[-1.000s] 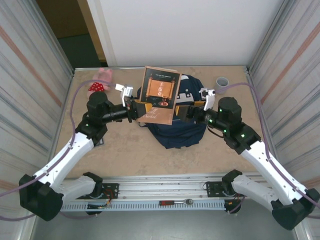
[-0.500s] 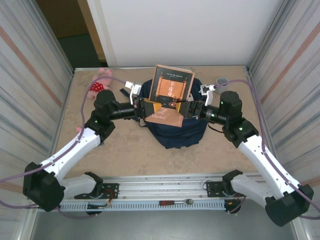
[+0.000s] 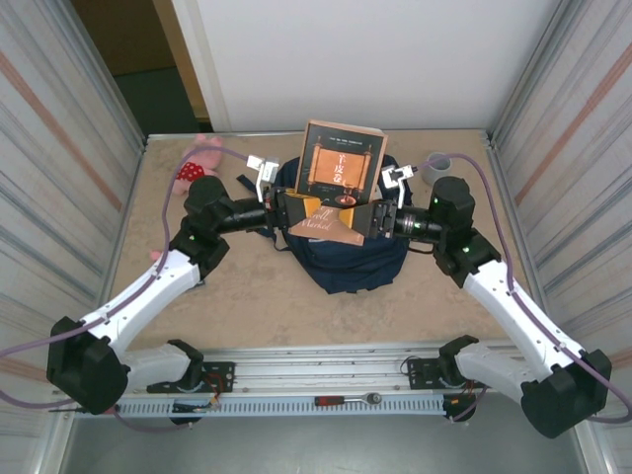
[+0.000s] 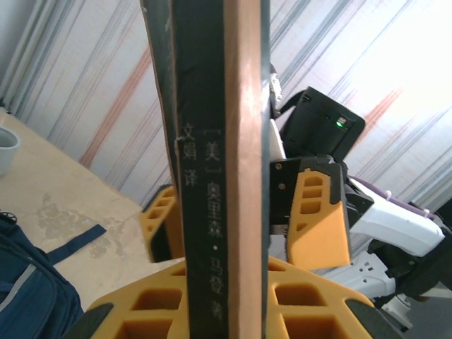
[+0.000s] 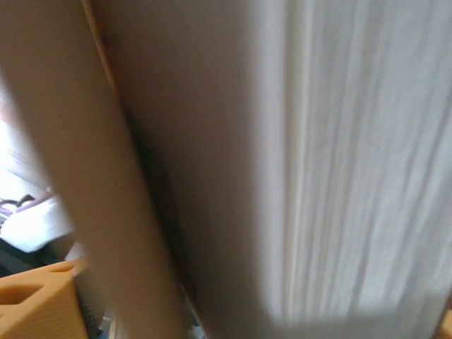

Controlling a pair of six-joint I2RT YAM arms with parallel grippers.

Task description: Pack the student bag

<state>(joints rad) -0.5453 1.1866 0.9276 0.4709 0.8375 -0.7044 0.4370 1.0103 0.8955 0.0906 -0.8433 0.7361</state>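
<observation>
The student bag (image 3: 348,267), navy blue, lies mid-table; a corner of it shows in the left wrist view (image 4: 28,300). Above it my left gripper (image 3: 287,211) is shut on one book held upright: a dark book with an orange scroll cover (image 3: 341,168) and brown parts (image 3: 322,229). Its spine (image 4: 212,141) rises between my left gripper's (image 4: 226,311) orange fingers. My right gripper (image 3: 366,219) is open at the book's right edge, one orange finger (image 4: 314,212) on each side of it. White page edges (image 5: 339,141) sit right against the right wrist camera.
A pink plush toy (image 3: 197,161) lies at the back left. A grey cup (image 3: 437,161) stands at the back right, seen too in the left wrist view (image 4: 6,148). Corrugated walls close in both sides. A ratchet tool (image 3: 348,400) rests on the front rail.
My left arm carried the book to the right, over the bag. My right gripper moved left onto the book's edge and its jaws have narrowed a little.
</observation>
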